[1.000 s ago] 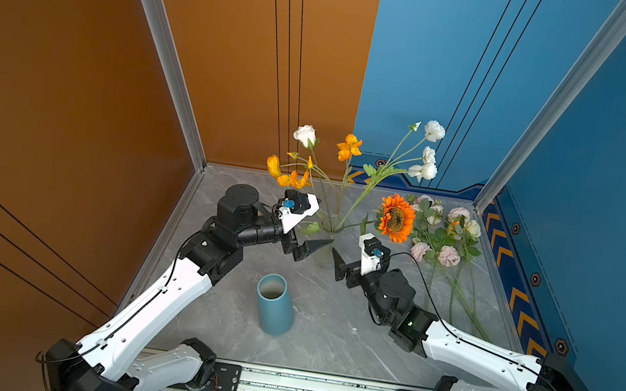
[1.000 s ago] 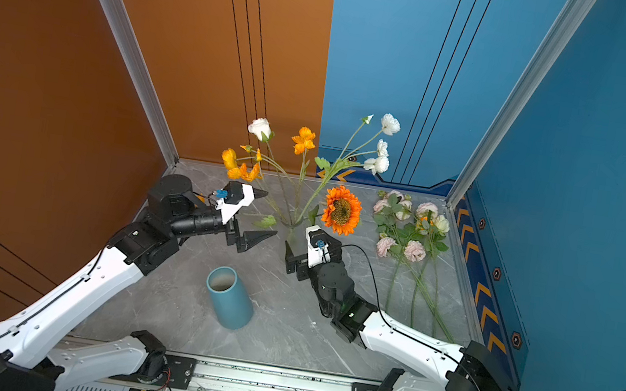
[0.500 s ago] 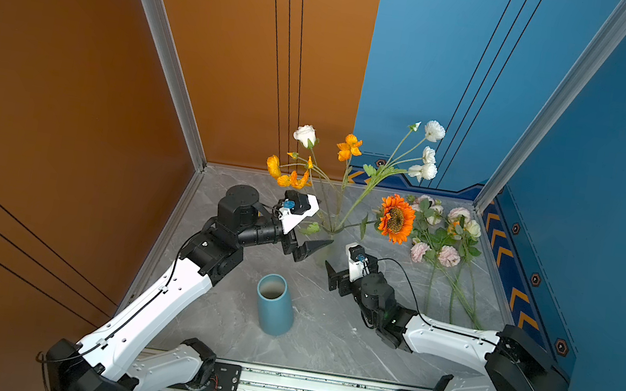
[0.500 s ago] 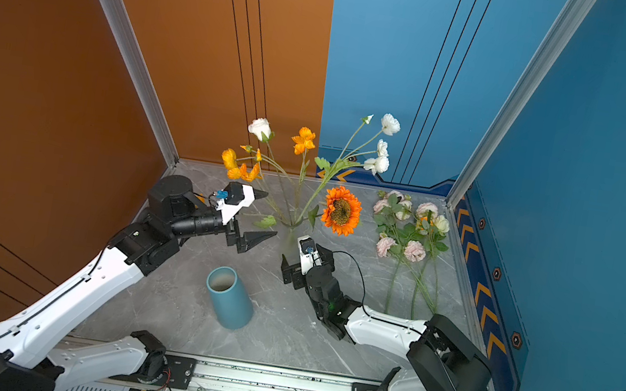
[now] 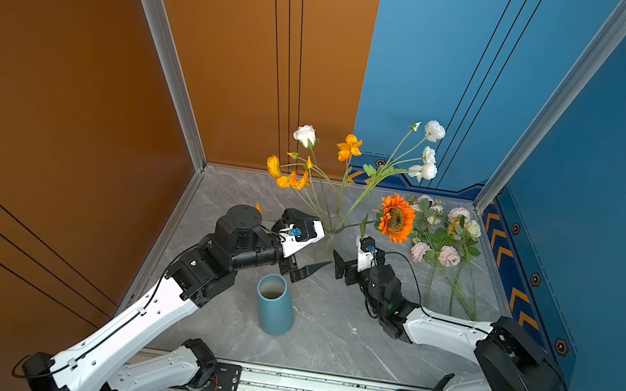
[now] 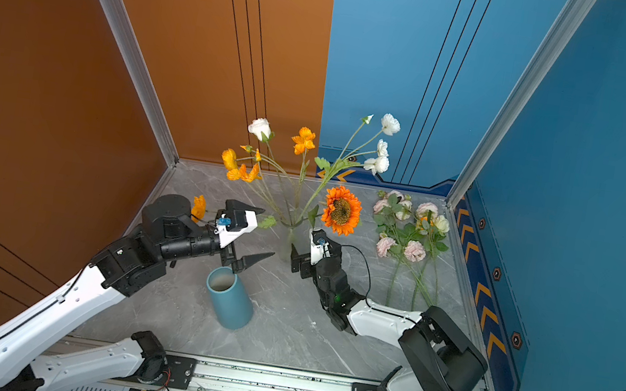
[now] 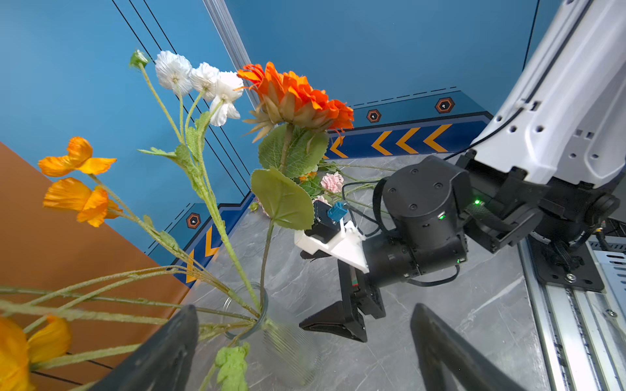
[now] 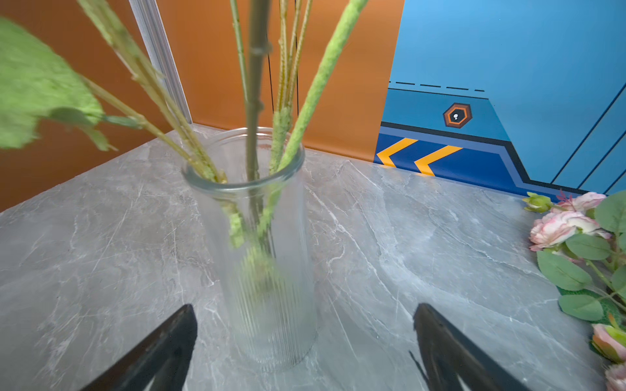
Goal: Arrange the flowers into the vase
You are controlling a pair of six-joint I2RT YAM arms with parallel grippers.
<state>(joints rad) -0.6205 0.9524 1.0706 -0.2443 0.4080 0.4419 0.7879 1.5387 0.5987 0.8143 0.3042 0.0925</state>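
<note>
The left pincer [image 5: 323, 242] and right pincer [image 5: 339, 265] gape empty; pink flowers [image 5: 439, 253] beside the right one look light, floppy (pinch mid-stem).

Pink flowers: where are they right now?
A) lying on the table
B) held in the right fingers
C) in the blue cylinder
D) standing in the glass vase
A: the pink flowers lie flat on the table, apart from the glass vase and untouched.
</note>
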